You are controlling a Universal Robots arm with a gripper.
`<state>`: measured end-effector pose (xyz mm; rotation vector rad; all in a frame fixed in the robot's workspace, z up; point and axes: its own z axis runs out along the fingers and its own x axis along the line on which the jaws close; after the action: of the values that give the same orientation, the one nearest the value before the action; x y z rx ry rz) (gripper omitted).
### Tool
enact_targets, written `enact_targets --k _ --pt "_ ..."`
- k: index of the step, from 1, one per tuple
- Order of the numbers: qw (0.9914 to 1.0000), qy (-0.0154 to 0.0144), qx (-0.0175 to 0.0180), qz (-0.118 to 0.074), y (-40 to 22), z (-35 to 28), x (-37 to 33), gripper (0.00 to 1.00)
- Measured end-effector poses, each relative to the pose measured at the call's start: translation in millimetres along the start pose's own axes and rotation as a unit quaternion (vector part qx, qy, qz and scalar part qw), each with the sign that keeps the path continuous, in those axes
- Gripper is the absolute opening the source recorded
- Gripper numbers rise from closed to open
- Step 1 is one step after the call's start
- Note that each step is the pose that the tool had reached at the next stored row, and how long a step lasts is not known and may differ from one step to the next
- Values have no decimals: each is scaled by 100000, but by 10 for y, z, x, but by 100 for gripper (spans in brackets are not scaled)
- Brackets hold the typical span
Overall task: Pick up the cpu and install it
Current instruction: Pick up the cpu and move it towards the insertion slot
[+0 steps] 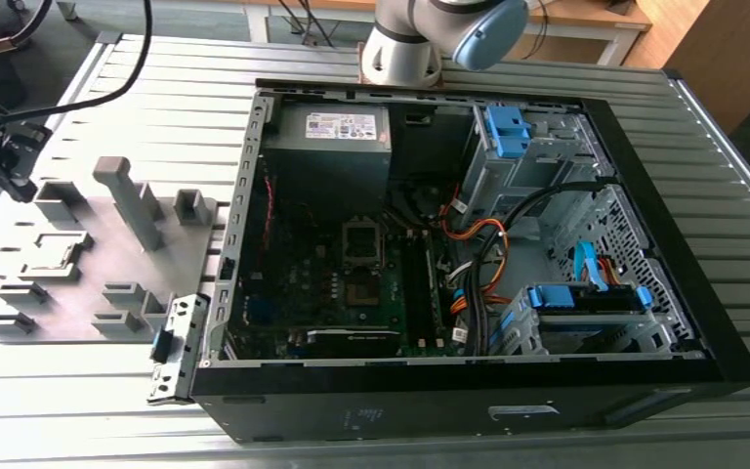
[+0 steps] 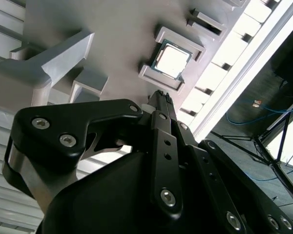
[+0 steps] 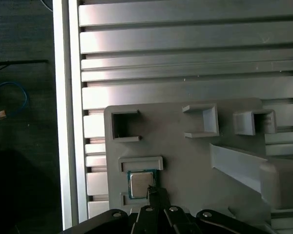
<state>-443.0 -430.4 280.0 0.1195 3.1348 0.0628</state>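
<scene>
Small square silver cpu (image 2: 172, 60), green-rimmed

The gripper (image 3: 156, 192) hovers just beside the cpu (image 3: 139, 184).

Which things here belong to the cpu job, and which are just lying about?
Job: cpu in its tray nest; hand close by it; motherboard socket inside the computer case.
Lying about: tall grey blocks, power supply, orange cables, blue drive brackets.
</scene>
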Motion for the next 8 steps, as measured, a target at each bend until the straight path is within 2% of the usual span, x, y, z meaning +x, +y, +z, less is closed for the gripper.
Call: enact_targets --k 8 --pt "100000 2 0 -8 -21 76 87 11"
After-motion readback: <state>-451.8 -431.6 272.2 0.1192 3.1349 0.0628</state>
